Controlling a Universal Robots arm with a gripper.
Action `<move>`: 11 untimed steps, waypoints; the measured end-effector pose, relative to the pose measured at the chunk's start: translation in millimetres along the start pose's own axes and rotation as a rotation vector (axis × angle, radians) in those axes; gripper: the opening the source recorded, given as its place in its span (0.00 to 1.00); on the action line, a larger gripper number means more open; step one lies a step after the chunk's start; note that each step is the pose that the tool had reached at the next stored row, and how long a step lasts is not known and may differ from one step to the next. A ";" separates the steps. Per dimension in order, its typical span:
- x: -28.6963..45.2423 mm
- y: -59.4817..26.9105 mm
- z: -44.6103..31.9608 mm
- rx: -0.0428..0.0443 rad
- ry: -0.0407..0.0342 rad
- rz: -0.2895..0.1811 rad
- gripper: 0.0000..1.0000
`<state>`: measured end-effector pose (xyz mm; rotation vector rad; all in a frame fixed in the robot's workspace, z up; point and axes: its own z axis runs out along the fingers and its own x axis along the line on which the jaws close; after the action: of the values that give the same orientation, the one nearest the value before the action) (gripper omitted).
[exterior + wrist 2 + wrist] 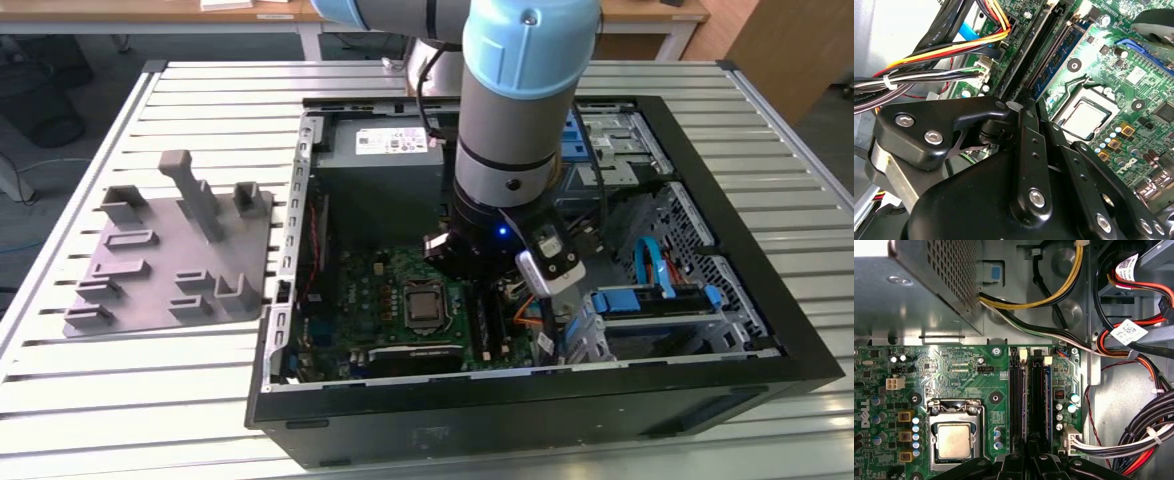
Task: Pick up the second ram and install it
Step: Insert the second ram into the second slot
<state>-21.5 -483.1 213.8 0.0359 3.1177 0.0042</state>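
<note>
Blue second ram (1054,67) in its motherboard slot (1026,65), beneath the tool (1026,107).

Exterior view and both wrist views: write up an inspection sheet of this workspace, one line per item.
Surface: slatted metal table carrying an open black computer case.
Job's things: a blue memory stick stands on edge among the slots next to the processor; how well it is seated cannot be told.
Clutter: grey holder tray on the table, on the exterior view's left of the case.
Grippers: gripper down inside the case at the end of the slots; it holds the stick.
Cables: orange, yellow, black and white wires run beside the slots; red cables with white tags.
Surroundings: wooden desks behind the table.
</note>
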 end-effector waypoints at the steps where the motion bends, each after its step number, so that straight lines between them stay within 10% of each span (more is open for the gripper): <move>1: 0.0 0.0 0.0 0.0000 0.0000 0.000 0.14; 11: 0.0 0.2 0.6 -0.0008 0.0001 -0.004 0.14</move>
<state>-21.6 -482.9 213.2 0.0294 3.1179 0.0053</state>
